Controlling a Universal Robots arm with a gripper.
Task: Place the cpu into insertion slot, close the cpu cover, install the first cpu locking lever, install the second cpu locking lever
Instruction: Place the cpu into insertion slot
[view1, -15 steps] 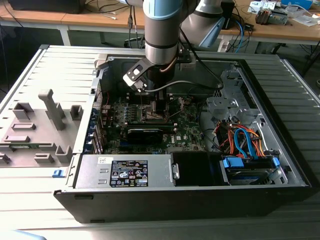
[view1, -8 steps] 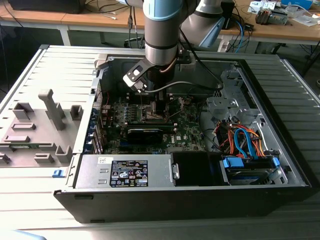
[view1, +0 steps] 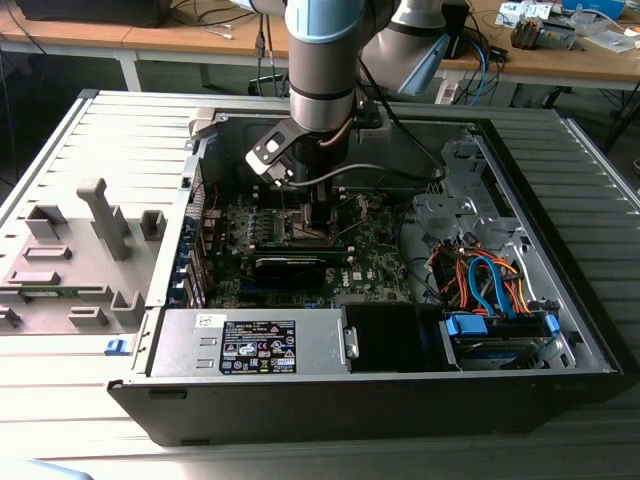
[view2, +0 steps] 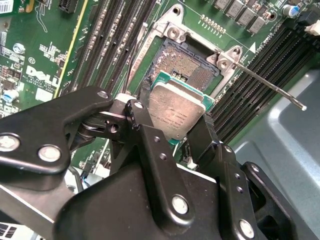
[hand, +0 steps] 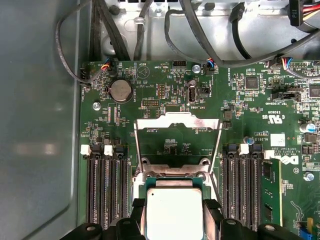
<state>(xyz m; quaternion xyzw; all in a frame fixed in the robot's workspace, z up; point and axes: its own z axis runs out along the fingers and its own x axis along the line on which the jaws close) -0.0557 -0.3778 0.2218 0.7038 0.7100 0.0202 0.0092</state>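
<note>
My gripper is shut on the cpu, a flat square chip with a silver top and green edge, held by two opposite sides between the black fingers. The cpu hangs over the near part of the insertion slot, whose brownish-gold contact field lies uncovered; whether they touch I cannot tell. In the first wrist view the cpu hides most of the slot, and the cpu cover stands swung open beyond it. A thin locking lever sticks out from one socket corner. In the exterior view the gripper reaches down into the case.
Long black memory slots flank the socket on both sides. A black graphics card lies nearer the case front, with the power supply and bundled cables nearby. Case walls surround the board. A grey fixture stands at the exterior view's left.
</note>
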